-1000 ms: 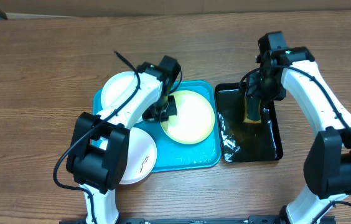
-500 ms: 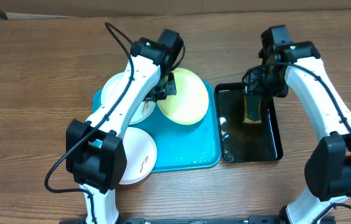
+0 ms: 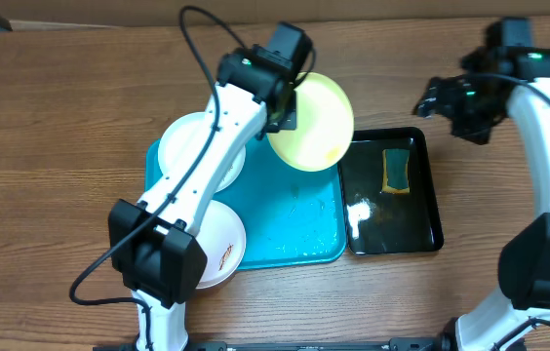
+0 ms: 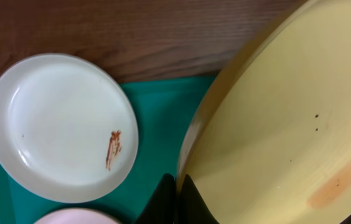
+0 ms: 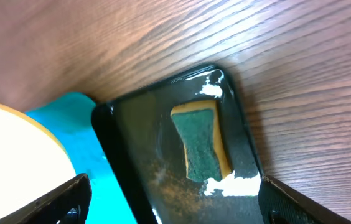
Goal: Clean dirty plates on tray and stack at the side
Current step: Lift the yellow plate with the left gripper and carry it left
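Overhead view: the left hand (image 3: 285,105), pressed together, pinches the left rim of the yellow-green rimmed plate (image 3: 316,122), held tilted above the turquoise tray's (image 3: 299,234) far corner; smears remain, so hold it steady toward the black tray (image 3: 433,214); the right hand (image 3: 436,97), spread and empty, hovers beyond the sponge (image 3: 395,171).

green sponge (image 5: 201,146) lying in wet black tray (image 5: 137,158), turquoise tray (image 5: 68,114) beside, pale plate (image 5: 14,163) at left
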Robot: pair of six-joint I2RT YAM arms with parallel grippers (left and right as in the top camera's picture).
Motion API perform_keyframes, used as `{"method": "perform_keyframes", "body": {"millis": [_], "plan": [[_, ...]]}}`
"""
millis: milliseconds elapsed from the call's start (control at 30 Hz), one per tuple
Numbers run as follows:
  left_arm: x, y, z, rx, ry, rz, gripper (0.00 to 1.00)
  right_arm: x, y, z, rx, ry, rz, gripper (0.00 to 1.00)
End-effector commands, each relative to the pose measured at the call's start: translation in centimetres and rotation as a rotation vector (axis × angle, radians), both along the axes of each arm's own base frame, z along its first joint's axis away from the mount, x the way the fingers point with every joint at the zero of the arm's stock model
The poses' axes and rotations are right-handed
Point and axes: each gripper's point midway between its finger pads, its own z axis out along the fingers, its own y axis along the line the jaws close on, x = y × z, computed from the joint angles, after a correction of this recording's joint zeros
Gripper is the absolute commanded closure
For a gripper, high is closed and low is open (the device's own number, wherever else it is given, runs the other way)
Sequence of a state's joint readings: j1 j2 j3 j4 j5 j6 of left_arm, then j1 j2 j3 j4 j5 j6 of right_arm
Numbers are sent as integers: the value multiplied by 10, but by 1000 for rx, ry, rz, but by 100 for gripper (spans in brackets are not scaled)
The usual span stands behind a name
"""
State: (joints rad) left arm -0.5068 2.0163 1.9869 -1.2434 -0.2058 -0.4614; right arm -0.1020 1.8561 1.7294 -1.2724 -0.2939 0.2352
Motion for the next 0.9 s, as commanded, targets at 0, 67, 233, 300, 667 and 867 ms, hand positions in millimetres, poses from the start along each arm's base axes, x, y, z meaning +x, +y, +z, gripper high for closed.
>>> {"method": "perform_keyframes", "body": {"millis": [0,67,233,300,667,867], "plan": [[6,-24,17,80,-108,-120,96,5,-12,25,114,-70,-48,12],[6,-35,23,127,-163,-154,96,5,-27,25,113,-71,-85,4],[1,-61,46,306,-330,-226,96,3,-48,25,110,-74,-136,0],[-4,-72,56,375,-389,-258,96,3,-53,25,108,-73,-147,0],[-31,-116,106,640,-649,-339,96,0,-55,23,94,-60,-150,0],[-34,-123,107,643,-659,-362,96,0,-55,23,94,-60,-150,0]]}}
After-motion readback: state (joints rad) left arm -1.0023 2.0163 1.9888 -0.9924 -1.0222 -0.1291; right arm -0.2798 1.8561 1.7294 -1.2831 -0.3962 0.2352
